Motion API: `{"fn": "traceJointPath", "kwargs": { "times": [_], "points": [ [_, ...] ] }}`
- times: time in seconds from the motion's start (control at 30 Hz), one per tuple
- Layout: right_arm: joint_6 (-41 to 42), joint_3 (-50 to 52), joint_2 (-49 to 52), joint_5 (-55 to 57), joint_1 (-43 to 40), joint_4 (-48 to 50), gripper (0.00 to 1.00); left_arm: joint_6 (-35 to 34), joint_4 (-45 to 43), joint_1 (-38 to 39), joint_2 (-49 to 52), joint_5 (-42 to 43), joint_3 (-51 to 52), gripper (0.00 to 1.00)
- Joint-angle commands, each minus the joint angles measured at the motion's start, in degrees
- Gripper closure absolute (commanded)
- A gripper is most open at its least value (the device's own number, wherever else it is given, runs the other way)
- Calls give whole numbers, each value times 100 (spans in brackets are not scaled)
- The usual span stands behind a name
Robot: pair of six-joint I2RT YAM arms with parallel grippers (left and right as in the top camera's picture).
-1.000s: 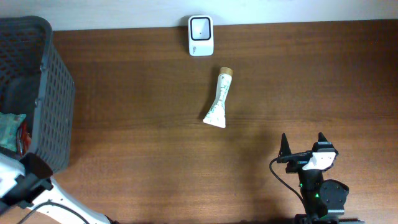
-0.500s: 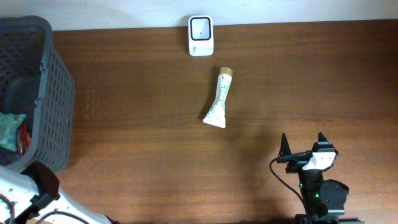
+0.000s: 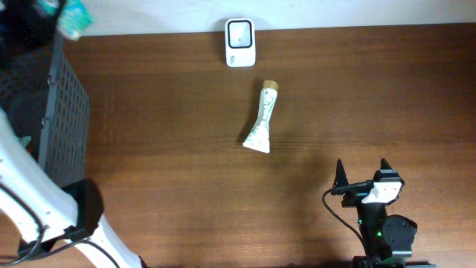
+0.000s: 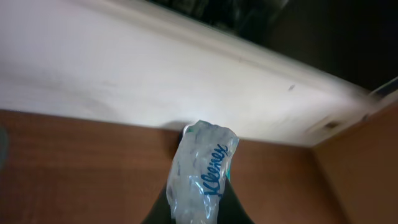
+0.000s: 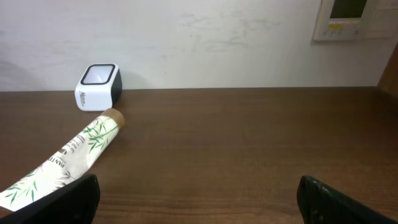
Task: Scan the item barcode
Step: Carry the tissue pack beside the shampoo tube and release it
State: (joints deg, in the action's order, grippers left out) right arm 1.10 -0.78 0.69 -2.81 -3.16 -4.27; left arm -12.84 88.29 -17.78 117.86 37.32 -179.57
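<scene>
Left wrist: your left gripper [image 4: 198, 202] has its jaws clamped on a tissue pack [image 4: 202, 165], whose long axis runs straight out from them toward the wall.

Overhead: you see that pack at the far-left corner, by the basket [image 3: 71, 119]. The scanner [image 3: 239, 42] stands at the desk's [image 3: 171, 193] far edge, with a tube [image 3: 262, 123] lying near it.

Right wrist: your right gripper [image 5: 196, 193] has its jaws wide apart and empty.
</scene>
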Motion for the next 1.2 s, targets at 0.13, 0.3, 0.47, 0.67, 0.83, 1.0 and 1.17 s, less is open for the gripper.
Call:
{"fn": "traceJointPath", "kwargs": {
  "times": [0.13,0.3,0.47,0.67,0.83,1.0,1.17],
  "points": [
    [24,46,-48,31,52,-17,1,866,717,1738,17,-1982,0,100],
    [22,46,-48,31,52,-15,1,859,841,2651,20,-2065,350,100],
    [22,46,-48,31,52,-15,1,835,839,3397,20,-2085,1202,100],
    [24,46,-48,31,52,-17,1,282,629,3932,20,-3008,3038,100],
    [24,46,-48,31,52,-17,1,282,-531,4105,20,-3010,4935,100],
    [24,46,-48,31,52,-17,1,155,-1937,4103,20,-3145,6546,100],
    [24,46,-48,31,52,-15,1,-236,-3187,4105,20,-3322,7842,49]
  ]
}}
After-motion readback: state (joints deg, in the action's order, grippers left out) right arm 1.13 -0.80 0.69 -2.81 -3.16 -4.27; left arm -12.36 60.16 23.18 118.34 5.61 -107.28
